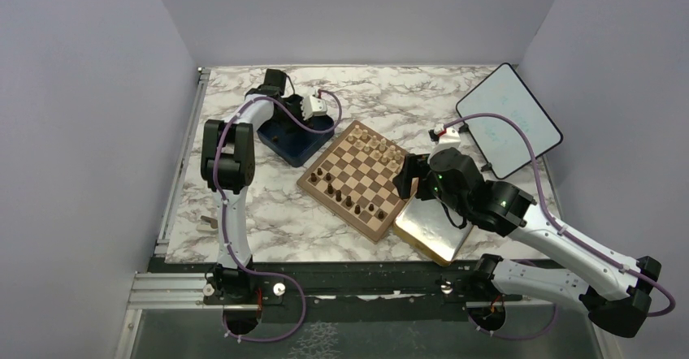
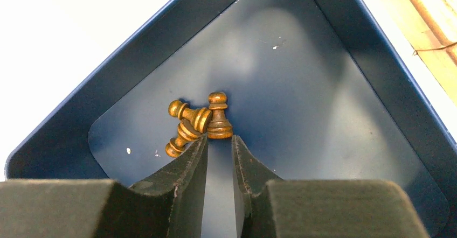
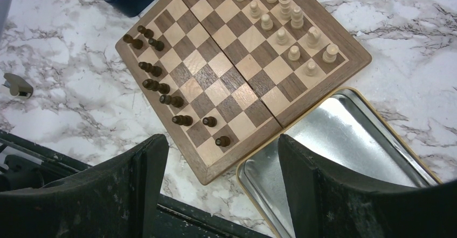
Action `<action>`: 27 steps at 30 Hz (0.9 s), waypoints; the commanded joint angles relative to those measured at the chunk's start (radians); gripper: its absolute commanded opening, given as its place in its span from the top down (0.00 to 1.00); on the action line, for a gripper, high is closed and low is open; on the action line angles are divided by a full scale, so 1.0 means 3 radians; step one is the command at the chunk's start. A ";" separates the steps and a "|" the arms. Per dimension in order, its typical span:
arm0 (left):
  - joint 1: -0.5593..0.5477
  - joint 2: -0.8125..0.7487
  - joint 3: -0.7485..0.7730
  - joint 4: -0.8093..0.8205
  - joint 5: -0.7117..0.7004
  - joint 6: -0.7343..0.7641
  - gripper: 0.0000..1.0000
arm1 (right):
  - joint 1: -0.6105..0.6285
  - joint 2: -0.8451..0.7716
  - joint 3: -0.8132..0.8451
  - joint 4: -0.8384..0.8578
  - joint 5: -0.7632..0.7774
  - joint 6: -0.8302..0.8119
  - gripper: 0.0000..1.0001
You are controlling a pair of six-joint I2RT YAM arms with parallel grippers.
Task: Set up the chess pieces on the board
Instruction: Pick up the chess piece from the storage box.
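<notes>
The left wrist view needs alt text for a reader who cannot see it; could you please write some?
Three small brown chess pieces sit bunched together on the floor of a dark blue box. The left pincer reaches in from the bottom edge, its two dark fingers narrowly parted and empty, tips just short of the nearest piece.

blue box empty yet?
No: three dark chess pieces lie clustered on the floor of the blue box, just ahead of the left gripper.

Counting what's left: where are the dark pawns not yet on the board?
In the left wrist view, three pawns huddle on the floor of the blue box, left of centre, at the tips of the left pincer.
</notes>
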 commanded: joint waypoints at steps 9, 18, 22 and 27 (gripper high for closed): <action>-0.0021 -0.0275 -0.0177 0.0174 -0.0451 -0.0968 0.68 | 0.0026 -0.0083 -0.0054 0.0049 0.0058 0.0017 0.20; -0.0030 -0.0520 -0.0321 0.0293 -0.0717 -0.1397 0.01 | 0.0024 -0.0157 -0.0090 0.0070 0.0046 0.0019 0.20; -0.0078 -0.0570 -0.0342 0.0445 -0.1101 -0.1693 0.01 | 0.0026 -0.0179 -0.0088 0.0065 0.0010 0.0012 0.20; -0.0080 -0.0537 -0.0074 0.0450 -0.1508 -0.2249 0.01 | 0.0026 -0.0239 -0.0086 0.0019 0.0021 0.0012 0.20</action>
